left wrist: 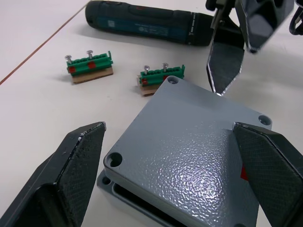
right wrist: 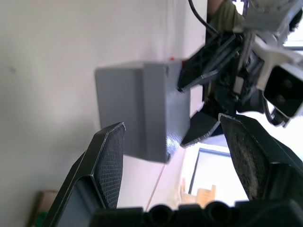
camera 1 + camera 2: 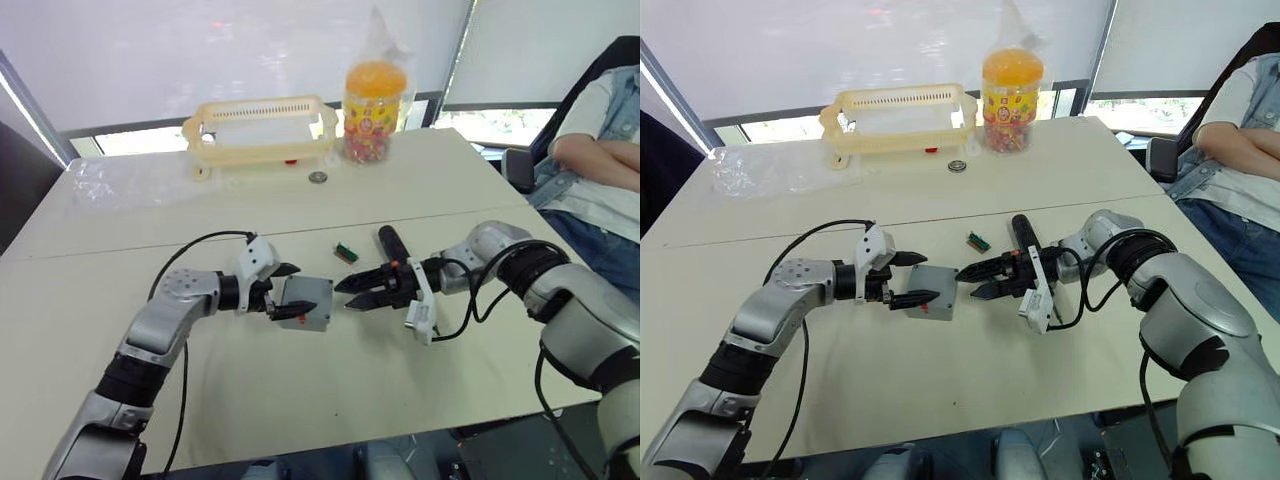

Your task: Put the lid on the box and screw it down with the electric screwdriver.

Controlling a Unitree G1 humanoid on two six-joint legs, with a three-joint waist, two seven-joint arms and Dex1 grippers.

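Lid [image 1: 189, 146] sits on top of box [image 3: 934, 291], slightly skewed: in the left wrist view a dark gap shows under its near corner, so it looks not fully seated. The pair is mid-table, well away from every edge, nearer the front edge than the back.

Handling, as a guess: lid is light, stiff plastic with a pebbled top, not fragile but easy to knock off line. Best nudged or pinched by opposite side edges, staying clear of the corner screw holes. Box is small, light and rigid and would slide on the smooth table if pushed from one side only, so it needs bracing across its side walls.

Screwdriver [image 3: 392, 243] lies flat on the table just behind the right gripper, toward the back edge, untouched. Hard round barrel, probably heavier than the box and apt to roll; grip mid-barrel, across its length. Two small green blocks [image 1: 90, 66] carrying screws lie between box and screwdriver.

Left gripper [image 3: 286, 292] reaches in from the left, forearm low over the table, fingers spread either side of the box, one by the back side and one by the front; contact can't be told.

Right gripper [image 3: 357, 292] comes from the right, wrist bent inward, fingers spread and pointing at the box's right side, tips just beside it, holding nothing.

A basket [image 3: 262, 128], a candy jar [image 3: 375, 98] and a coin-like disc [image 3: 318, 177] sit near the back edge. A person sits beyond the right edge.
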